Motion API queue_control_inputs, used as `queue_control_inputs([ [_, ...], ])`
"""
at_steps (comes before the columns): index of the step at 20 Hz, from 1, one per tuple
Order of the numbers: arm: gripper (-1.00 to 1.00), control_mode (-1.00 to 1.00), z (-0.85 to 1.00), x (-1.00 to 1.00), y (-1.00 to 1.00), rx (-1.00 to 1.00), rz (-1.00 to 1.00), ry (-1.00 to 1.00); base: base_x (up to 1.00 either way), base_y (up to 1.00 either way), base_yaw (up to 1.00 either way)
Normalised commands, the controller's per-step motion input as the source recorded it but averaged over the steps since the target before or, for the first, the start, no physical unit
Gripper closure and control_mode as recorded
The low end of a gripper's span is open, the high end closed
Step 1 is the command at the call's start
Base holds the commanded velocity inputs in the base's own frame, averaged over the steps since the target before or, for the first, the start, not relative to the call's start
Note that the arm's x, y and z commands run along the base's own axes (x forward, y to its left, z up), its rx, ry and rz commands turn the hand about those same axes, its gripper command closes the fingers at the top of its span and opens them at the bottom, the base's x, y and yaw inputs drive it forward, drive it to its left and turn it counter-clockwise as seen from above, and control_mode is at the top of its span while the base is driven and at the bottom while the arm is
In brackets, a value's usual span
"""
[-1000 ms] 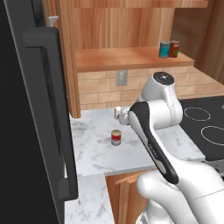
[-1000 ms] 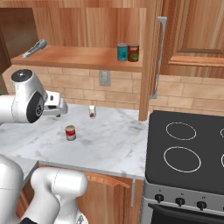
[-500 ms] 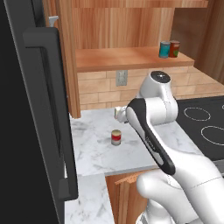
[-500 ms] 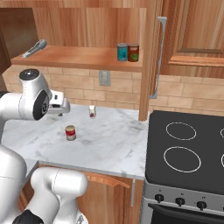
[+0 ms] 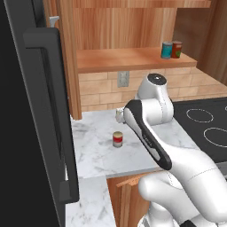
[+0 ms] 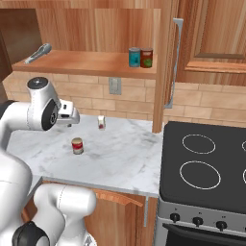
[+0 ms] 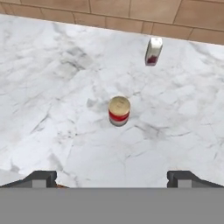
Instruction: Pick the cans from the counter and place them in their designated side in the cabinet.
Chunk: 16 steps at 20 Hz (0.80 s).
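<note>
A red can with a tan upper band [image 5: 117, 139] [image 6: 77, 145] [image 7: 119, 110] stands upright on the white marble counter [image 5: 93, 153] [image 6: 122, 156]. The teal-blue can [image 5: 167, 49] [image 6: 134, 57] stands at the right end of the wooden cabinet shelf [image 5: 124, 60] [image 6: 81, 62], beside a dark red can [image 5: 177, 49] [image 6: 147, 57]. My gripper [image 7: 112, 178] hangs open above the counter's front part. It looks down at the red and tan can, well clear of it, with nothing between its fingertips [image 7: 41, 177].
A small white container with a red mark [image 6: 101, 122] [image 7: 153, 51] stands by the brick wall. The black stovetop [image 6: 206, 168] lies to the right and the black fridge [image 5: 26, 133] to the left. A silver utensil [image 6: 38, 53] lies on the shelf's left end.
My arm has swung a little toward the counter's middle. The cans have not moved.
</note>
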Motion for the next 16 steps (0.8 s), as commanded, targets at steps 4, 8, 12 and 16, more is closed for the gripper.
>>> queue_control_inputs([
  [4,-1.00,-1.00,-0.16,0.20,0.04,0.00,-0.02,0.01,0.00,0.00,0.00],
  [8,-1.00,-1.00,-0.22,0.18,0.05,0.00,-0.01,0.03,0.00,0.00,0.00],
  [12,-1.00,-1.00,-0.22,0.18,0.02,0.00,-0.01,0.03,0.00,0.00,0.00],
  [16,-1.00,-1.00,-0.19,0.16,0.01,0.00,-0.01,0.03,0.00,0.00,0.00],
])
